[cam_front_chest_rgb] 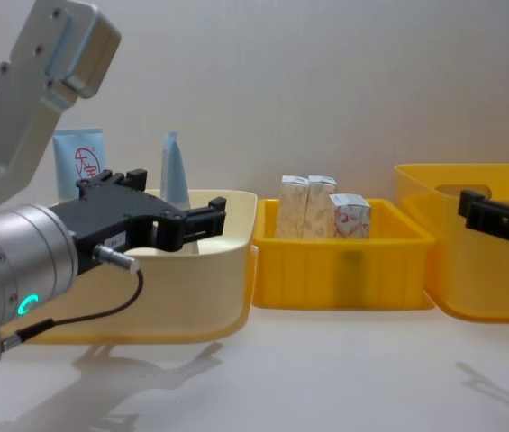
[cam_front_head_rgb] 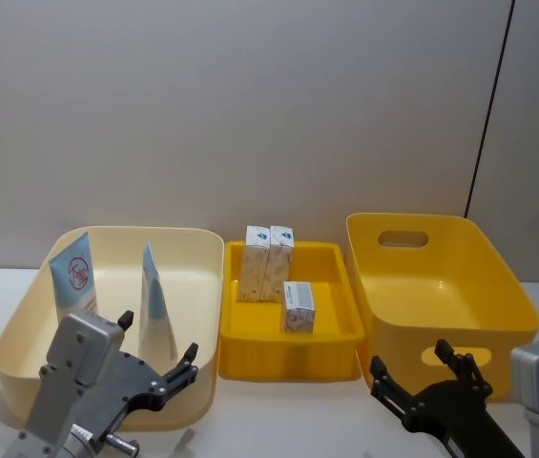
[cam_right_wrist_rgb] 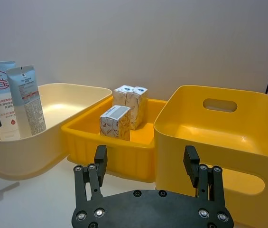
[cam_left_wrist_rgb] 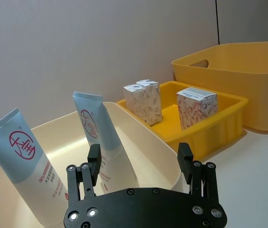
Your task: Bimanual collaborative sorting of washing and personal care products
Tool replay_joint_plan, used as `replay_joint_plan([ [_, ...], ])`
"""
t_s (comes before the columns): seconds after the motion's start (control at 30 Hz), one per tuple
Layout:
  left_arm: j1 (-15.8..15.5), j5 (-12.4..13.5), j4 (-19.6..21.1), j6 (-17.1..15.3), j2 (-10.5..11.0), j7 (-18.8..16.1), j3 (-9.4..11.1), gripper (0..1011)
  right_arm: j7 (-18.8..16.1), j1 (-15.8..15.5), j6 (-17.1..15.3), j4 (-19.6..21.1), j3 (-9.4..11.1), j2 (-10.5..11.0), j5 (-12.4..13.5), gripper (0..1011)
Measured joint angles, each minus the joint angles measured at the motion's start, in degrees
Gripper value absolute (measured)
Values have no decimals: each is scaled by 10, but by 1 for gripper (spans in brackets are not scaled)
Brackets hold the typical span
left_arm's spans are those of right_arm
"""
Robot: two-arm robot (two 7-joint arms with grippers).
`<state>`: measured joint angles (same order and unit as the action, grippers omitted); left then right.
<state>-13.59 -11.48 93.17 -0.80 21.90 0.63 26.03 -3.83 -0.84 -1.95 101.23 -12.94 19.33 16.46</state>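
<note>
Head camera: we see 2 light-blue tubes (cam_front_head_rgb: 155,291) standing tilted in the cream bin (cam_front_head_rgb: 21,334) and 3 cream cartons (cam_front_head_rgb: 269,262) in the small yellow tray (cam_front_head_rgb: 288,363), between that bin and the large yellow bin (cam_front_head_rgb: 498,296). Our left gripper (cam_front_head_rgb: 158,336) hovers at the cream bin's near wall, released and empty; our right gripper (cam_front_head_rgb: 409,358) hangs released before the large yellow bin. Both wrist cameras show us jaws spread wide, nothing between. From the chest, we see both grippers off the table (cam_front_chest_rgb: 326,360), clear of the products.
</note>
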Motion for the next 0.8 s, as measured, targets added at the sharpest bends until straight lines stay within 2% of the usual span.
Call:
replay_joint_plan([
  [0.8,0,0,0,0,0,0,0,1003,0,0,0,0,0,0,0,1001],
])
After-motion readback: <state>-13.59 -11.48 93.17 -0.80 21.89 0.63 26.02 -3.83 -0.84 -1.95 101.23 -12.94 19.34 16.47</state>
